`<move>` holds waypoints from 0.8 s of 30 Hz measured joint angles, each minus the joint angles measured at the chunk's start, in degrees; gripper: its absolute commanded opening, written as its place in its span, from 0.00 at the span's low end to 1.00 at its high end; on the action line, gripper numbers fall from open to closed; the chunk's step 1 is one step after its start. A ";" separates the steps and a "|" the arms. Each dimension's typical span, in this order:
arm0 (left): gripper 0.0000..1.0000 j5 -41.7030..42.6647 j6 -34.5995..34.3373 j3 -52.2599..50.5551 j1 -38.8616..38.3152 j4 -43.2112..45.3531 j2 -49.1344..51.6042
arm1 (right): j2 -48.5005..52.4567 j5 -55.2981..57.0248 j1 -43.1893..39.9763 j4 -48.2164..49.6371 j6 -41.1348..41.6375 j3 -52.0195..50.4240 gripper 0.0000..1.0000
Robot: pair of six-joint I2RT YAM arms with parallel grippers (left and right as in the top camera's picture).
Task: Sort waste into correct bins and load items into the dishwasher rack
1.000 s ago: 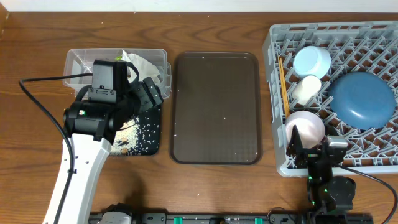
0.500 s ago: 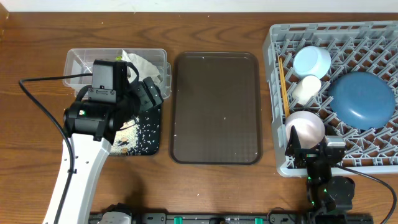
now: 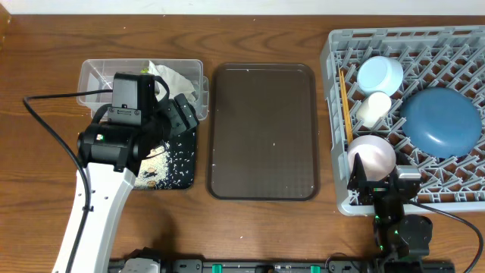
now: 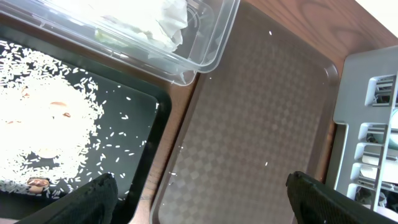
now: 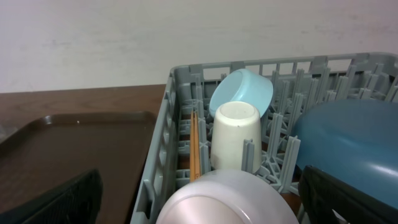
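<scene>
The grey rack (image 3: 327,45) at the right holds the blue plate-bowl (image 3: 439,121), light-blue bowl (image 3: 379,74), white cup (image 3: 373,110), chopsticks (image 3: 344,106) and pinkish-white bowl (image 3: 371,155). My right gripper (image 3: 383,182) is open at the rack's front edge, its fingers on either side of the pinkish-white bowl (image 5: 224,199). My left gripper (image 3: 182,114) is open and empty over the edge between the black tray (image 3: 170,180) and the brown tray (image 4: 261,118). Rice (image 4: 43,124) lies in the black tray. The napkin (image 4: 165,18) and wrapper (image 4: 118,34) lie in the clear tub (image 3: 95,76).
The large brown serving tray (image 3: 261,129) lies in the middle of the wooden table, with a few stray rice grains on it. The left arm's cable (image 3: 45,136) loops over the table at the far left.
My right gripper has stayed still at the rack's front edge. The left arm and all objects have not moved.
</scene>
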 measured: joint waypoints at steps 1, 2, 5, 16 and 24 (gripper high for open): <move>0.90 0.00 0.00 0.00 0.00 -0.02 -0.02 | 0.00 0.00 0.00 0.00 -0.02 0.00 0.99; 0.90 0.02 0.00 0.00 0.00 -0.02 -0.02 | 0.00 0.00 0.00 0.00 -0.02 0.00 0.99; 0.90 0.00 0.00 0.00 0.00 0.00 -0.02 | 0.00 0.00 0.00 0.00 -0.13 0.00 0.99; 0.90 0.00 0.00 -0.35 -0.02 0.04 -0.70 | 0.00 0.00 0.00 0.00 -0.15 0.00 0.99; 0.90 -0.02 -0.02 -5.75 -0.02 -0.02 -15.78 | 0.00 0.00 0.00 -0.02 -0.17 0.00 0.99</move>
